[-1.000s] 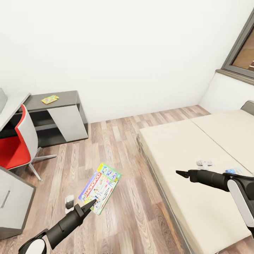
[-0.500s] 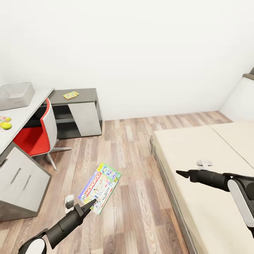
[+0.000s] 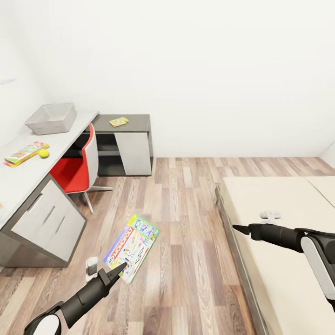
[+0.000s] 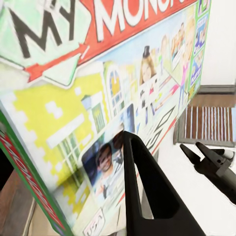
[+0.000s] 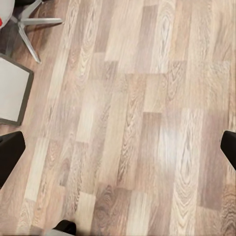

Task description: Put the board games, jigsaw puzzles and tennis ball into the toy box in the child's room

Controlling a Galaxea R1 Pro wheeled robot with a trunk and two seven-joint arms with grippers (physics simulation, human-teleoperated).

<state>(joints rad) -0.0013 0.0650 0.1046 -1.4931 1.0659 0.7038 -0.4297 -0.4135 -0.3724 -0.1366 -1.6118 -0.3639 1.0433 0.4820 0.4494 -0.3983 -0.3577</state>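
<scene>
My left gripper (image 3: 122, 266) is shut on a colourful Monopoly board game (image 3: 132, 246), held tilted above the wooden floor; in the left wrist view a dark finger (image 4: 147, 196) presses on the box lid (image 4: 98, 88). My right gripper (image 3: 238, 228) hangs over the bed's edge; in the right wrist view its fingers stand far apart with nothing between them. On the white desk (image 3: 18, 179) at the left stand a grey toy box (image 3: 51, 117), a tennis ball (image 3: 43, 153) and a flat colourful box (image 3: 25, 152). Another colourful flat box (image 3: 119, 122) lies on the low grey cabinet (image 3: 135, 122).
A red and grey swivel chair (image 3: 77, 170) stands by the desk, beside its grey drawer unit (image 3: 46, 223). The beige bed (image 3: 279, 251) takes up the right side. Wooden floor (image 3: 186, 209) lies open between bed and desk.
The camera has swung left: the window and bed slid out to the right, and the desk with toy box and tennis ball came into view. Both arms keep their pose.
</scene>
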